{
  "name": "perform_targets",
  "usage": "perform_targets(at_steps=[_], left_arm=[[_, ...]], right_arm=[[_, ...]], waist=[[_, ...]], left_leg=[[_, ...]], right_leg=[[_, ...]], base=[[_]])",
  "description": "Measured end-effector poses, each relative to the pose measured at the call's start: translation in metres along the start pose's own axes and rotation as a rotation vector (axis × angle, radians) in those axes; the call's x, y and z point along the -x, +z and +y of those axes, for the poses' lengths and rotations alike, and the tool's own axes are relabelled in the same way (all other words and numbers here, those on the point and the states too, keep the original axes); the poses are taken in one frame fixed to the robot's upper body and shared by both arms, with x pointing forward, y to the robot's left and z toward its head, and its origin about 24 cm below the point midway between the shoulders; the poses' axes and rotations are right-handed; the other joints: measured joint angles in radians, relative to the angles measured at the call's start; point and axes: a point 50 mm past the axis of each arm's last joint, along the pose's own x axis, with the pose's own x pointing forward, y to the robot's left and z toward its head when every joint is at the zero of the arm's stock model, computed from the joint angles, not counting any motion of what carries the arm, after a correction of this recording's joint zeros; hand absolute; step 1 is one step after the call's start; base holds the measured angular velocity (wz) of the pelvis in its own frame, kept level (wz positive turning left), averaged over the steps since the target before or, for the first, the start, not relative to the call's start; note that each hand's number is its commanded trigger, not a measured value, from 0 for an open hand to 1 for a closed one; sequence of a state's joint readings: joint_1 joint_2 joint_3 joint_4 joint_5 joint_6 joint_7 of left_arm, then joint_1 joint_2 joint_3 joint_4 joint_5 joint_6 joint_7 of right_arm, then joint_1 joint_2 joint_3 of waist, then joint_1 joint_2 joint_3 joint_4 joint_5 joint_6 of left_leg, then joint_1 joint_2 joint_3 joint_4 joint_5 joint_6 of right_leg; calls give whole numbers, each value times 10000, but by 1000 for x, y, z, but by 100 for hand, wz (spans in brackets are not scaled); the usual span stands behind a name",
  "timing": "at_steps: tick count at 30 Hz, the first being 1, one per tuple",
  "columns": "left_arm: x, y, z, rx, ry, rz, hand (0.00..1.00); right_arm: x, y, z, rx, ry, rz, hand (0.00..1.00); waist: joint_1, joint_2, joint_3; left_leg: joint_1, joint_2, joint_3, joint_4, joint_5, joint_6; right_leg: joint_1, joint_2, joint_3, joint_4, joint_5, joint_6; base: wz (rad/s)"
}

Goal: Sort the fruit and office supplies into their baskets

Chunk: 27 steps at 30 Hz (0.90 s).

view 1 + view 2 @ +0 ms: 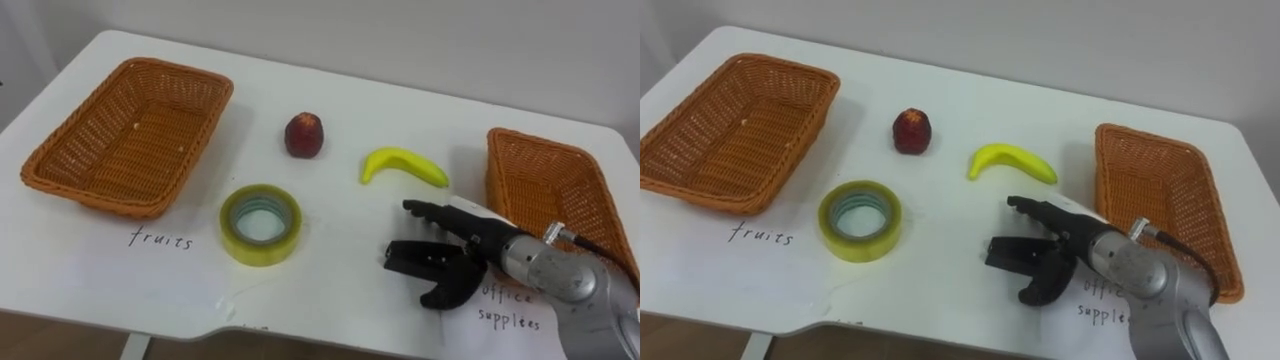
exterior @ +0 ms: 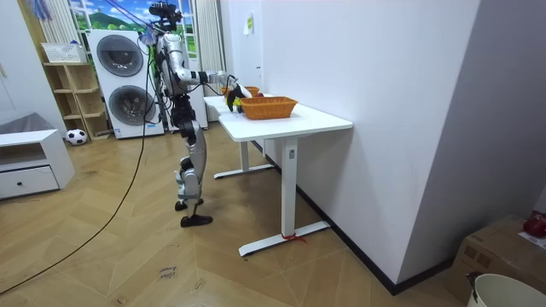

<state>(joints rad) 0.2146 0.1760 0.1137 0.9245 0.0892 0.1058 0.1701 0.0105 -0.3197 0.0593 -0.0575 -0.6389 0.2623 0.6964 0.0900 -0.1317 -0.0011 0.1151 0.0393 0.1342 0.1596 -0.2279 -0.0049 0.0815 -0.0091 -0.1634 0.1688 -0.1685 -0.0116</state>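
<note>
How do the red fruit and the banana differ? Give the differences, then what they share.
The red fruit is dark and round; the banana is yellow, long and curved. The red fruit lies nearer the left basket; the banana nearer the right hand. Both rest on the white table, in no basket.

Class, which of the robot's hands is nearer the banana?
Right. The right hand, open, is just on the robot's side of the banana and apart from it.

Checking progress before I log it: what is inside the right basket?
Only bare wicker shows inside the right basket; the robot hand and its arm hide the near corner.
</note>
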Motion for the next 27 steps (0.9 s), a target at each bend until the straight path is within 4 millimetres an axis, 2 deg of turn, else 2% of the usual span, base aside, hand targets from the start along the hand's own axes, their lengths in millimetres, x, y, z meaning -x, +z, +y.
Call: perform_targets(at_steps=[3, 11, 19, 27], left_arm=[[0, -1, 0, -17, 25, 70, 0], [0, -2, 1, -61, 179, 184, 0], [0, -4, 1, -60, 222, 229, 0], [0, -11, -1, -301, 334, 514, 0]], right_arm=[[1, 1, -1, 148, -80, 79, 0], [4, 7, -4, 796, -426, 474, 0], [5, 10, -2, 898, -320, 490, 0], [3, 14, 0, 1059, -344, 513, 0]], waist=[[4, -68, 31], [-6, -70, 32], [5, -24, 38], [19, 114, 30]], left_leg=[[-21, 0, 7, -9, 0, 0], [-180, 9, 44, -4, 1, 0], [-163, 17, 87, -1, 1, 0], [-142, 32, 85, -13, 1, 1]], right_leg=[[-29, 8, 17, 0, 0, 0], [-259, 19, 132, 23, 5, 1], [-277, 33, 215, 18, 8, 2], [-205, 54, 211, 24, 32, -4]], base=[[0], [-1], [-2], [0]])
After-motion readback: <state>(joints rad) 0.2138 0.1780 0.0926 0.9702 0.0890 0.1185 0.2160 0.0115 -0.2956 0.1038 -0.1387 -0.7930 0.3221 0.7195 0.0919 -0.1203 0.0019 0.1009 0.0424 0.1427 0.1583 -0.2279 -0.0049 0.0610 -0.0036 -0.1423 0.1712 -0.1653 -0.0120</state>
